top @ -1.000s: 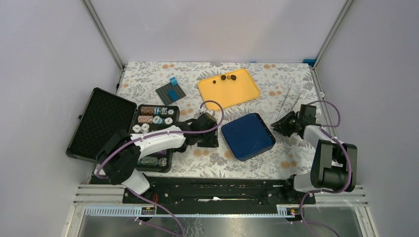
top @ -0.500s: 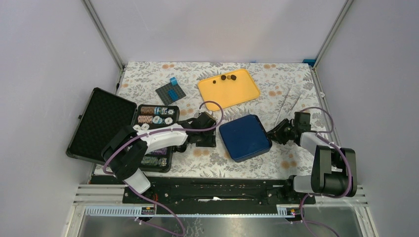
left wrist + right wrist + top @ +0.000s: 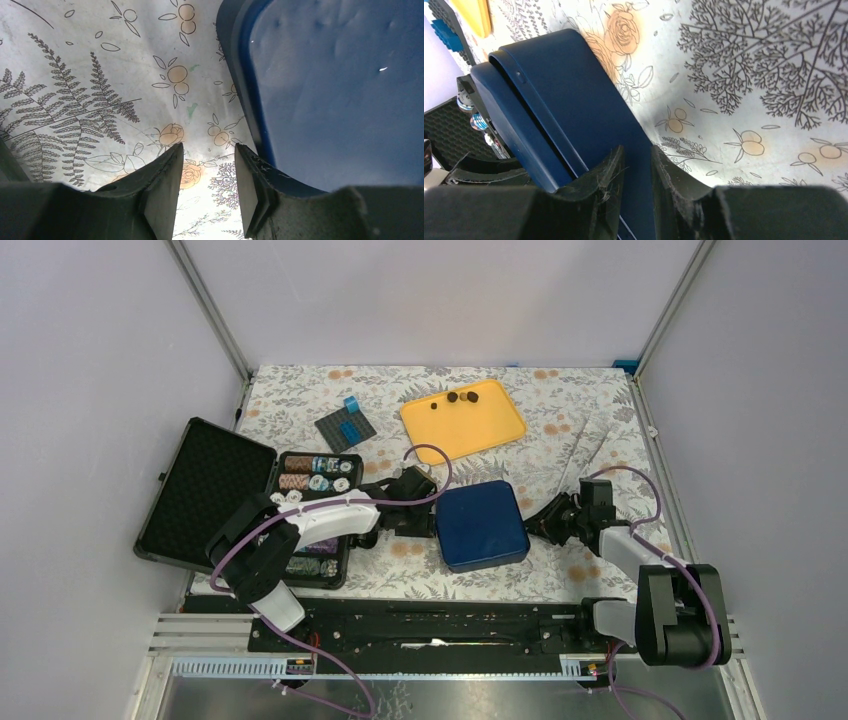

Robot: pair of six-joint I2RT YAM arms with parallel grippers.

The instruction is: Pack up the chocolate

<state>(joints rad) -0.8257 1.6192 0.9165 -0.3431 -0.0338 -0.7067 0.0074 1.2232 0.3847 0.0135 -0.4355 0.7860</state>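
Spread under everything, a floral tablecloth. At the left, an open black case, foam lid laid flat. Near the middle, a closed blue box, flanked by both arms. Beyond it, towards the far side, a yellow tray. Right beside the box's left edge, the left gripper, fingers apart, bare cloth between them. At the box's right side, the right gripper, fingers almost together, blue in the narrow slit; pinching or merely pressing, cannot tell. Left of the tray, a grey baseplate with blue bricks. In the case's tray, rows of poker chips. On the yellow tray near its far rim, the chocolate: four dark pieces, three clustered, one just apart.
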